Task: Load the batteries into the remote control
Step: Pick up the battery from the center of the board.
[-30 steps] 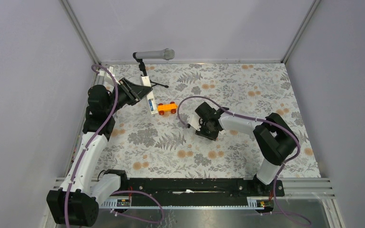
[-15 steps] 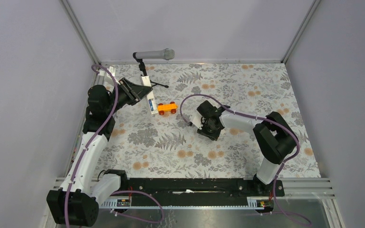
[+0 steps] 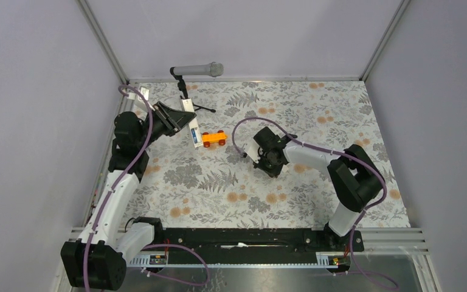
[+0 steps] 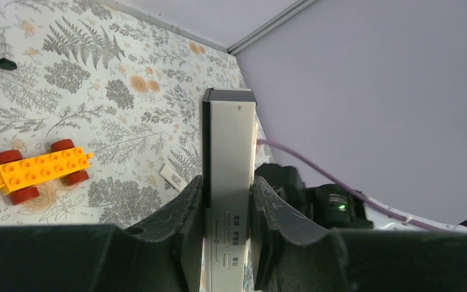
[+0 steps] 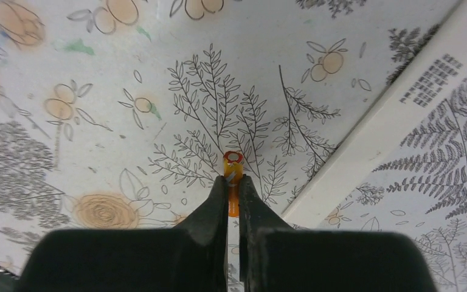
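My left gripper (image 4: 228,182) is shut on the white remote control (image 4: 230,140) and holds it above the table's far left; the remote also shows in the top view (image 3: 190,121). A small blue patch, apparently the blue battery (image 3: 194,135), sits at the remote's lower end. My right gripper (image 5: 233,179) is shut on the orange battery (image 5: 233,163), just above the floral mat. The flat white back cover (image 5: 389,121) lies on the mat right beside it; the cover also shows in the left wrist view (image 4: 173,177). In the top view the right gripper (image 3: 267,159) is mid-table.
An orange toy car with red wheels (image 3: 213,139) stands next to the remote's lower end. A grey microphone on a black tripod (image 3: 197,70) stands at the far edge. Grey walls close in the floral mat (image 3: 340,121) on three sides.
My right gripper has shifted a little toward the far side with the orange battery in it. The left arm with the remote has hardly moved.
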